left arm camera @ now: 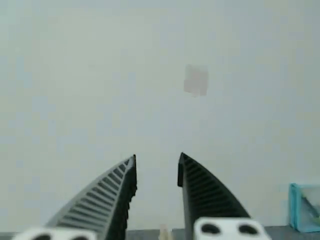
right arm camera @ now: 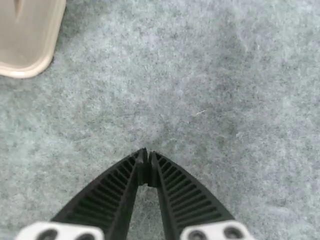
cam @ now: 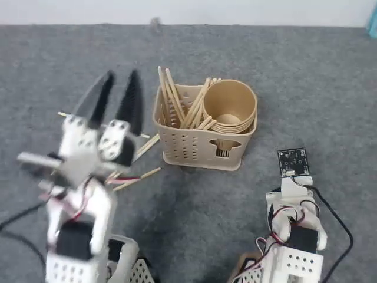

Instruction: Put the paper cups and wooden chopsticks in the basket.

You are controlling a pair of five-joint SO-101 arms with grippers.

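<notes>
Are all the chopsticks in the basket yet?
No, not all. Many chopsticks stand in the basket, but a few loose chopsticks lie outside it on the carpet.

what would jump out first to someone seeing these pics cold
The beige basket at the middle of the grey carpet, holding nested paper cups and a bunch of chopsticks. Beside it the left gripper is raised and open, above a few loose chopsticks on the carpet.

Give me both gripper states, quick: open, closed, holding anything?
Left gripper: open, holding nothing.
Right gripper: closed, holding nothing.
</notes>
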